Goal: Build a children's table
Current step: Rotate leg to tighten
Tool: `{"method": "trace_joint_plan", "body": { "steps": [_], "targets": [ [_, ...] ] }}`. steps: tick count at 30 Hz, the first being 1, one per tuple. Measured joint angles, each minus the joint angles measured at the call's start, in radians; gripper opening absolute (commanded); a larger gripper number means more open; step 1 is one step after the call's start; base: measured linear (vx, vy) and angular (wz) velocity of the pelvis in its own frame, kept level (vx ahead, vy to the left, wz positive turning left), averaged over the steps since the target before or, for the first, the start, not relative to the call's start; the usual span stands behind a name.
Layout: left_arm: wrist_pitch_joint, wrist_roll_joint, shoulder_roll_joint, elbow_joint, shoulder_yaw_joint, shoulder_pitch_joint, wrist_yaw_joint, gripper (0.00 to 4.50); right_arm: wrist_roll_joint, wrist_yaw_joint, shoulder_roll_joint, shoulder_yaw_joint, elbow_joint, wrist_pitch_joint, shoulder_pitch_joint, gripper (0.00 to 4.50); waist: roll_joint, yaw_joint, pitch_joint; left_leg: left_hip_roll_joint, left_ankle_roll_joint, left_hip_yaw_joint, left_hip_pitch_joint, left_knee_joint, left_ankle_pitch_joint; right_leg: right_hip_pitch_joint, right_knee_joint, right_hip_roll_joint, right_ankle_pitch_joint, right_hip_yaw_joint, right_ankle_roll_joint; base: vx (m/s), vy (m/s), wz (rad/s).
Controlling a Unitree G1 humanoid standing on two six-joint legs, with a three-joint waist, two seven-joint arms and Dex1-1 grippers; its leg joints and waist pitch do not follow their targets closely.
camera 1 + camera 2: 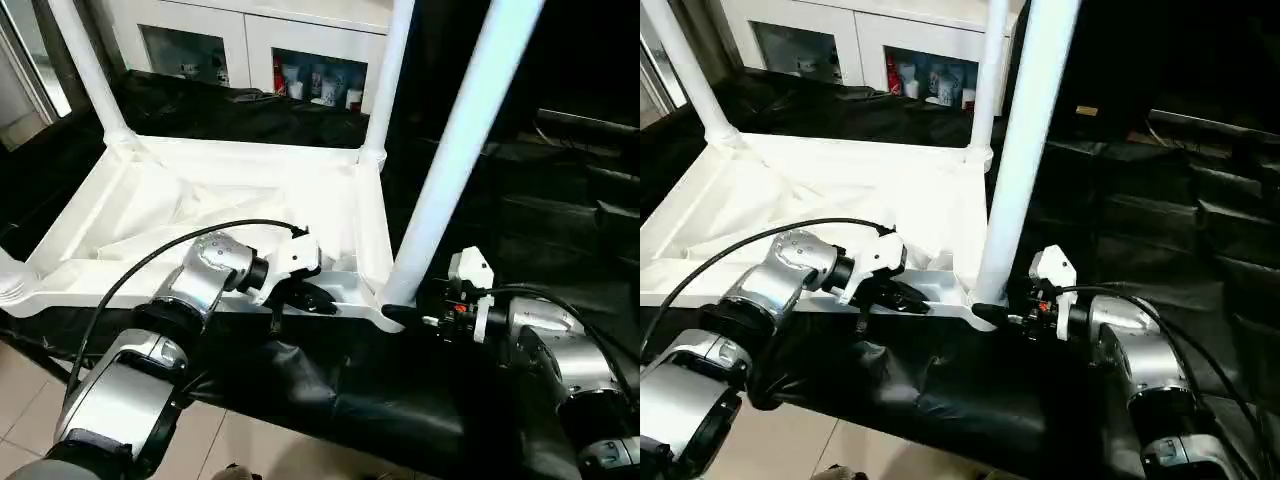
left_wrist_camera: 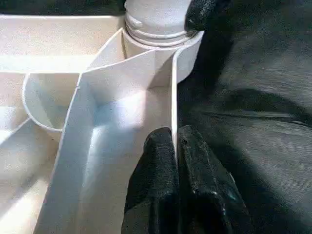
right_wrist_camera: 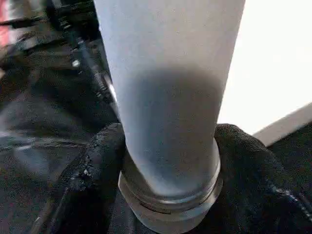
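The white table top (image 1: 180,190) lies upside down on a black cloth, ribs facing up. Three legs stand in its corner sockets: far left (image 1: 85,60), far right (image 1: 390,70) and near right (image 1: 460,130). At the near left corner I see only a stub (image 1: 10,275). My left gripper (image 1: 305,297) is shut on the top's thin front rim (image 2: 173,87), one finger on each side of the wall. My right gripper (image 1: 400,312) grips the near right leg at its base, with black fingers (image 3: 97,161) pressed against both sides of the collar just above the socket.
A white glass-door cabinet (image 1: 250,40) stands behind the table. The black cloth (image 1: 330,390) hangs over the front edge, with tiled floor (image 1: 20,390) below. Dark furniture (image 1: 580,190) lies to the right.
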Motion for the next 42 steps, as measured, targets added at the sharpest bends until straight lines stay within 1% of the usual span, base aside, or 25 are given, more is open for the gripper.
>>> {"method": "trace_joint_plan", "body": {
  "steps": [2,6,7,10,11,12,14,16,17,18,19,20,21,23,24,25,28,30,33,34,36,38,42],
  "targets": [
    [-0.005,0.009,-0.019,0.020,0.004,-0.007,0.065,0.00,-0.008,-0.068,0.020,-0.014,0.018,-0.005,-0.005,2.62,-0.001,-0.001,0.000,0.000,0.000,0.000,0.000,0.001,0.000,0.000,0.000,0.000,0.000,0.000,0.000,0.000,0.000,0.00],
    [0.012,0.039,-0.079,0.071,0.006,-0.035,0.241,0.00,-0.043,-0.339,0.115,-0.057,0.053,-0.004,-0.027,2.61,-0.003,-0.010,-0.001,-0.002,0.000,0.000,0.001,0.001,0.000,0.001,0.000,0.000,0.000,0.002,0.001,0.000,0.000,0.00],
    [0.019,0.043,-0.089,0.076,0.006,-0.038,0.267,0.00,-0.047,-0.380,0.127,-0.062,0.057,-0.001,-0.031,2.61,-0.003,-0.011,-0.001,-0.002,0.000,0.000,0.001,0.001,0.000,0.001,-0.001,-0.001,-0.001,0.003,0.002,0.000,0.000,0.00],
    [0.043,0.050,-0.117,0.090,0.006,-0.049,0.335,0.00,-0.056,-0.497,0.173,-0.076,0.067,0.020,-0.049,2.61,-0.003,-0.015,-0.001,-0.003,0.000,-0.001,0.001,0.001,0.000,0.001,-0.001,-0.001,-0.002,0.003,0.004,0.000,0.000,0.00],
    [0.049,0.057,-0.131,0.102,0.006,-0.056,0.364,0.00,-0.058,-0.545,0.195,-0.089,0.072,0.030,-0.058,2.61,-0.003,-0.017,-0.002,-0.003,0.000,-0.001,0.002,0.001,0.000,0.001,-0.001,-0.001,-0.002,0.003,0.004,0.000,0.000,0.00],
    [0.053,0.067,-0.149,0.119,0.013,-0.064,0.403,0.00,-0.076,-0.611,0.223,-0.093,0.085,0.038,-0.079,2.61,-0.002,-0.020,-0.002,-0.003,0.000,-0.001,0.002,0.001,0.000,0.001,-0.001,-0.001,-0.002,0.004,0.004,0.000,0.000,0.00],
    [0.065,0.070,-0.174,0.136,0.012,-0.074,0.443,0.00,-0.101,-0.668,0.232,-0.093,0.092,0.045,-0.093,2.61,-0.001,-0.025,-0.004,-0.004,0.000,-0.001,0.002,0.001,0.000,0.002,-0.001,-0.001,-0.002,0.005,0.004,0.000,0.000,0.00],
    [0.067,0.070,-0.182,0.144,0.013,-0.075,0.450,0.00,-0.120,-0.676,0.232,-0.091,0.090,0.041,-0.093,2.61,0.002,-0.026,-0.006,-0.005,0.000,-0.001,0.003,0.001,0.000,0.004,-0.001,-0.001,-0.002,0.005,0.004,0.000,0.000,0.00],
    [0.067,0.070,-0.182,0.146,0.014,-0.075,0.450,0.00,-0.122,-0.676,0.232,-0.090,0.089,0.039,-0.092,2.96,0.003,-0.025,-0.006,-0.005,0.000,-0.001,0.003,0.001,0.000,0.004,-0.001,-0.001,-0.002,0.005,0.004,0.000,0.000,0.00],
    [0.067,0.070,-0.183,0.148,0.015,-0.076,0.450,0.00,-0.124,-0.676,0.232,-0.089,0.089,0.038,-0.092,2.96,0.004,-0.025,-0.007,-0.005,0.000,-0.002,0.003,0.001,0.000,0.004,-0.001,-0.001,-0.002,0.005,0.004,0.000,0.000,0.00],
    [0.066,0.070,-0.183,0.148,0.015,-0.076,0.449,0.00,-0.125,-0.676,0.232,-0.089,0.089,0.036,-0.092,3.17,0.004,-0.025,-0.007,-0.005,0.000,-0.002,0.003,0.000,0.000,0.004,-0.001,-0.001,-0.002,0.004,0.004,0.000,0.000,0.00],
    [0.066,0.070,-0.183,0.148,0.015,-0.076,0.446,0.00,-0.128,-0.675,0.229,-0.086,0.090,0.032,-0.092,3.17,0.004,-0.025,-0.007,-0.005,0.000,-0.002,0.002,0.000,0.000,0.003,-0.001,-0.001,-0.002,0.004,0.004,0.000,0.000,0.00],
    [0.066,0.070,-0.183,0.148,0.015,-0.076,0.442,0.00,-0.133,-0.665,0.220,-0.079,0.090,0.028,-0.092,3.33,0.004,-0.025,-0.007,-0.005,0.000,-0.002,0.002,0.000,0.000,0.003,-0.001,-0.001,-0.002,0.004,0.004,0.000,0.000,0.00],
    [0.065,0.070,-0.181,0.145,0.015,-0.076,0.429,0.00,-0.159,-0.641,0.199,-0.060,0.090,0.021,-0.092,3.33,0.004,-0.025,-0.007,-0.005,0.000,-0.002,0.002,0.000,0.000,0.003,-0.001,-0.001,-0.002,0.004,0.004,0.000,0.000,0.00],
    [0.064,0.069,-0.178,0.144,0.015,-0.076,0.418,0.00,-0.161,-0.624,0.190,-0.054,0.089,0.017,-0.091,3.33,0.004,-0.025,-0.006,-0.004,0.000,-0.002,0.002,0.000,0.000,0.003,-0.001,-0.001,-0.002,0.004,0.004,0.000,0.000,0.00],
    [0.062,0.065,-0.169,0.137,0.016,-0.075,0.380,0.00,-0.156,-0.557,0.157,-0.043,0.077,0.012,-0.081,3.33,0.003,-0.023,-0.006,-0.004,0.000,-0.002,0.001,0.000,0.000,0.003,-0.002,-0.001,-0.001,0.004,0.002,0.000,0.000,0.00],
    [0.050,0.046,-0.139,0.113,0.015,-0.064,0.291,0.00,-0.123,-0.393,0.090,-0.035,0.042,0.010,-0.055,3.33,0.003,-0.017,-0.005,-0.004,0.000,-0.003,0.000,-0.001,0.000,0.002,-0.001,-0.001,-0.001,0.002,0.002,0.000,0.000,0.00],
    [0.039,0.042,-0.121,0.107,0.015,-0.061,0.238,0.00,-0.101,-0.307,0.062,-0.033,0.024,0.011,-0.038,3.33,0.003,-0.010,-0.005,-0.002,0.001,-0.003,0.000,-0.002,0.000,0.002,-0.001,0.000,-0.001,0.001,0.002,0.000,0.000,0.00],
    [0.020,0.024,-0.087,0.086,0.009,-0.050,0.137,0.00,-0.054,-0.158,-0.004,-0.021,-0.019,0.031,-0.007,3.33,0.002,-0.001,-0.004,-0.002,0.002,-0.003,-0.001,-0.002,0.001,0.001,-0.001,0.000,-0.001,0.001,0.003,0.000,0.000,0.00],
    [0.019,0.019,-0.076,0.078,0.009,-0.047,0.106,0.00,-0.040,-0.120,-0.017,-0.015,-0.032,0.039,-0.001,3.33,0.001,-0.001,-0.004,-0.002,0.002,-0.002,-0.001,-0.002,0.001,0.001,-0.001,0.000,-0.001,0.001,0.003,0.000,0.000,0.00],
    [0.021,0.003,-0.048,0.065,0.008,-0.039,0.037,0.00,-0.026,-0.059,-0.033,-0.002,-0.055,0.051,0.005,3.33,0.000,0.001,-0.003,-0.002,0.002,-0.002,-0.001,-0.002,0.001,0.001,-0.001,0.000,-0.001,0.001,0.002,0.000,0.000,0.00],
    [0.022,-0.001,-0.040,0.054,0.007,-0.033,-0.001,0.00,-0.023,-0.027,-0.034,0.011,-0.061,0.052,0.006,3.33,0.000,0.001,-0.002,-0.002,0.001,-0.002,-0.001,-0.001,0.001,0.001,-0.001,0.000,-0.001,0.001,0.002,0.000,0.000,0.00],
    [0.034,-0.008,-0.021,0.027,0.000,-0.023,-0.060,0.00,-0.022,0.017,-0.033,0.033,-0.067,0.051,0.006,3.33,0.000,0.012,-0.002,-0.002,0.001,-0.001,-0.002,-0.001,0.001,0.000,-0.001,-0.001,-0.001,0.001,0.002,0.000,0.000,0.00]
  ]
}}
